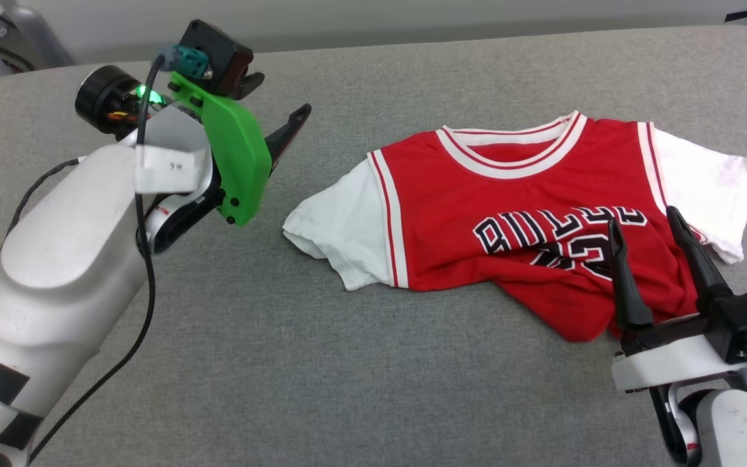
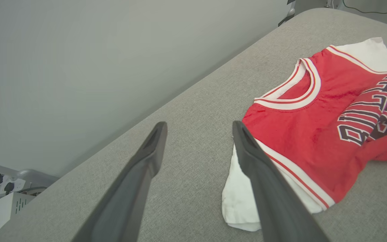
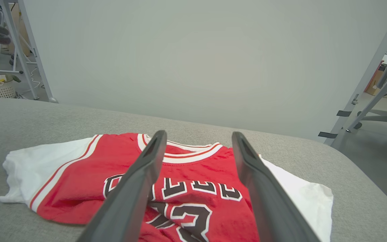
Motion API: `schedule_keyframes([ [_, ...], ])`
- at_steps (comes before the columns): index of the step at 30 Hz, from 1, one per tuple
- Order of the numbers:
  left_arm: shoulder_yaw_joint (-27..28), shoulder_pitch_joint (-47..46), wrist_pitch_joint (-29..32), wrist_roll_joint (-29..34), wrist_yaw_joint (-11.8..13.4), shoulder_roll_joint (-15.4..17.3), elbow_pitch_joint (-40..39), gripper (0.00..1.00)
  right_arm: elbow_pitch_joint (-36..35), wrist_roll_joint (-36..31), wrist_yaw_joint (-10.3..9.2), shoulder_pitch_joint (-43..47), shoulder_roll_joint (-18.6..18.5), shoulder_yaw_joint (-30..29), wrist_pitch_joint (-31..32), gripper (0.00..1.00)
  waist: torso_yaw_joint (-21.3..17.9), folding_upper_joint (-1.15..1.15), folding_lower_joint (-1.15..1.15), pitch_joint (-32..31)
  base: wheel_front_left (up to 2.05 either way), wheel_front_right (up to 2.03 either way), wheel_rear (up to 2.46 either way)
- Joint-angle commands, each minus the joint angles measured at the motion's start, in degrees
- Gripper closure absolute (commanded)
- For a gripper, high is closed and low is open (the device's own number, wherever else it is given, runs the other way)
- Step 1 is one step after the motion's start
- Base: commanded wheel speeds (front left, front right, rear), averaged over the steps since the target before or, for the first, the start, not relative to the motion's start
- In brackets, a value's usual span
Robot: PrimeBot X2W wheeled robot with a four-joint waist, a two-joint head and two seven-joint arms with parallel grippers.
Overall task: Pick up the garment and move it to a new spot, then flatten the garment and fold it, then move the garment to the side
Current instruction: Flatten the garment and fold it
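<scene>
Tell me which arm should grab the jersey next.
Left. The right gripper hangs open above the crumpled lower part of the garment. The left gripper, also open, is already moving beside the white sleeve, over the table.

Creased "BULLS" over "23" on the garment [image 1: 451, 214]

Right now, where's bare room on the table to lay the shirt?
Free: the table between the left tool and the garment, plus the near strip in front of it. Crowded: right side, where the right tool overlaps the garment.
</scene>
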Motion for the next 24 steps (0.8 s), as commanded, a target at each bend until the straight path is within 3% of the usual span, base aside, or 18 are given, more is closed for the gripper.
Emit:
schedule_keyframes([
  [1, -1.91, -2.02, 3.95, -3.76, -0.16, 0.26, 0.91, 0.0, -0.66, -0.67, -0.05, -0.11, 0.4, 0.17, -0.26, 0.0, -1.06, 0.0, 0.0, 1.23, 0.0, 0.0, 0.0],
  [5, -7.66, -5.46, 13.65, -10.7, -0.16, 0.6, 3.44, 0.0, -1.25, -0.96, -0.05, -1.04, 0.86, 0.68, -0.27, 0.0, -2.17, 0.0, 0.0, 2.83, 0.0, 0.0, 0.0],
  [10, -14.33, -7.4, 19.96, -15.01, -0.16, 0.81, 7.26, 0.0, -1.42, -1.37, -0.05, -2.03, 1.31, 1.03, -0.27, 0.0, -3.36, 0.0, 0.0, 4.86, 0.0, 0.0, 0.0],
  [24, -25.29, -6.27, 20.42, -20.36, -0.16, 0.62, 14.8, 0.0, -1.63, -2.26, -0.05, -4.99, 1.9, 1.42, -0.27, 0.0, -5.92, 0.0, 0.0, 8.62, 0.0, 0.0, 0.0],
])
